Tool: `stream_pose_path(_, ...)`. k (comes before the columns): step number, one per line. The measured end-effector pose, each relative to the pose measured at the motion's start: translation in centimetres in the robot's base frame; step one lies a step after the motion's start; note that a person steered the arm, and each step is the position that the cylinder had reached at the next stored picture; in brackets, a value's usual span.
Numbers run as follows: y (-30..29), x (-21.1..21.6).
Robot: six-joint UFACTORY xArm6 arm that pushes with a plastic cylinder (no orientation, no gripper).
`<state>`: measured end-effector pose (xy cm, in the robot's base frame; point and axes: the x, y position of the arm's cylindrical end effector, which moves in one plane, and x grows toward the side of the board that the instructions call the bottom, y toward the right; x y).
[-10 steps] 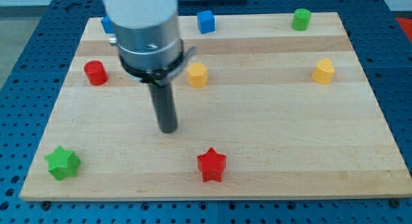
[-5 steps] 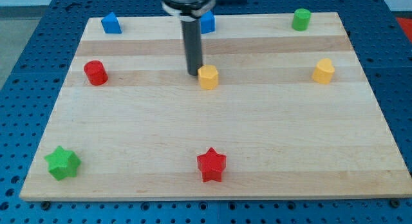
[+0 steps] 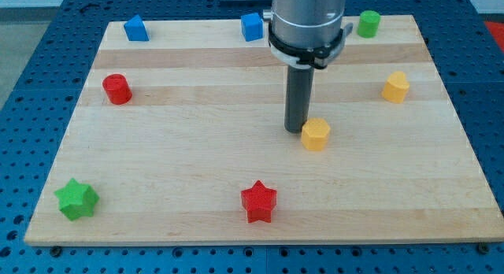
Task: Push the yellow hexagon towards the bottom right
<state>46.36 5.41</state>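
the yellow hexagon (image 3: 316,135) sits near mid-board, right of centre. my tip (image 3: 295,130) touches its far-left side; the rod has no jaws. it looks light, rigid, likely slides easily; push there.

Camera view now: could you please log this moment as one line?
my tip: touching yellow hexagon, upper-left side | push: toward bottom right, underway | red star: apart

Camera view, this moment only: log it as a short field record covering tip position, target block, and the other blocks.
tip: my tip touching the upper-left side of the yellow hexagon
target location: near board centre, slightly to the view's right
top edge: blue block, blue cube, green cylinder
view's left: red cylinder
view's right: second yellow block
bottom: green star, red star
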Motion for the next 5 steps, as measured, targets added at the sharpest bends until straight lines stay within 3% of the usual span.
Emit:
stream_pose_path(1, 1.8, 2.7)
stream_pose_path(5, 11.5, 3.9)
